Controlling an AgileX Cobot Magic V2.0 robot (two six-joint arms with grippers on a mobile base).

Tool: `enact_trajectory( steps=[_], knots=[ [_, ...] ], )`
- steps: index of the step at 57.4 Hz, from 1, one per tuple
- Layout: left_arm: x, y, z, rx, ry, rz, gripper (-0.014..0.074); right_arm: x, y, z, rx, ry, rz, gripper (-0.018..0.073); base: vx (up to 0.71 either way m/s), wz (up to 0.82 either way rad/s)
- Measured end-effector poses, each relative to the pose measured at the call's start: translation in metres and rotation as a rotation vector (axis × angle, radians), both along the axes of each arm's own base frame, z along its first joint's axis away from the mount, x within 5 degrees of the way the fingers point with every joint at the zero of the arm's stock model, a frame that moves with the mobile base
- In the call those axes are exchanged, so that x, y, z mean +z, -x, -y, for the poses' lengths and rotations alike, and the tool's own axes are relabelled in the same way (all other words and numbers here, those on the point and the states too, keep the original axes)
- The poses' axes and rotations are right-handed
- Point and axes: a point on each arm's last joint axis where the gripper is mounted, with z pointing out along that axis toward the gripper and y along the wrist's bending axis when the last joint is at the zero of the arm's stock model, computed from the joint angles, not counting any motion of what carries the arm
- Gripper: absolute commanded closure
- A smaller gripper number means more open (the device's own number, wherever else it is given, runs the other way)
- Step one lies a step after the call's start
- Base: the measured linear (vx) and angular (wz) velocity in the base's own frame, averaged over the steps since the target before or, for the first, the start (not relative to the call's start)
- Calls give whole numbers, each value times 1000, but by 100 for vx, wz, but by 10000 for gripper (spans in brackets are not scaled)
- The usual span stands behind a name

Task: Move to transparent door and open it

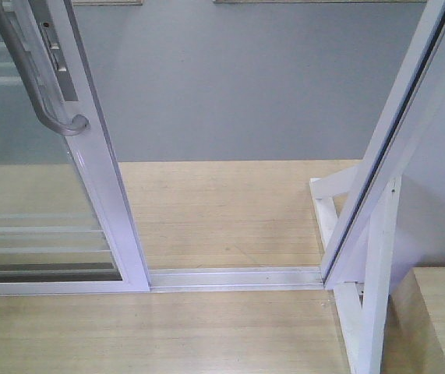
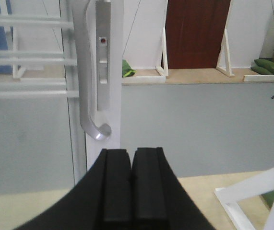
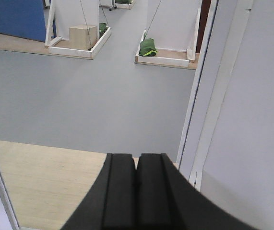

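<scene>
The transparent door [image 1: 27,195] stands at the left of the front view, clear glass with thin white bars in a glossy white frame [image 1: 109,187]. Its curved grey pull handle [image 1: 39,78] runs down the frame's edge. In the left wrist view the door [image 2: 26,120] and its handle [image 2: 86,86] rise just beyond and slightly left of my left gripper [image 2: 131,152], which is shut on nothing and apart from the handle. My right gripper [image 3: 137,157] is also shut and empty, facing the gap between door and right-hand frame.
A white sill track [image 1: 234,278] crosses the wooden floor [image 1: 222,210] between the door and a white post frame [image 1: 378,179] with a diagonal brace [image 1: 378,288]. Grey floor [image 1: 238,86] lies beyond. Far off are white stands, green bags [image 3: 148,48] and a box [image 3: 83,36].
</scene>
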Motion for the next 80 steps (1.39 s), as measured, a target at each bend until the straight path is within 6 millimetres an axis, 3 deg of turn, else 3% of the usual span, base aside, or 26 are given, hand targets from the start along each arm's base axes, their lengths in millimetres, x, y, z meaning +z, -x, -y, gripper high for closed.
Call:
enact_trajectory(
  steps=[12, 32, 50, 80],
  knots=[
    [-4, 9, -5, 47, -69, 86, 592, 0, 0, 0, 0, 0, 0, 559, 0, 0],
    [-69, 20, -9, 101, -22, -10, 592, 0, 0, 0, 0, 0, -1, 559, 0, 0],
    [-80, 21, -8, 96, -33, -120, 592, -1, 0, 0, -2, 1, -7, 559, 0, 0],
    [-82, 21, -8, 95, -35, -137, 592, -1, 0, 0, -2, 1, -8, 559, 0, 0]
  ],
)
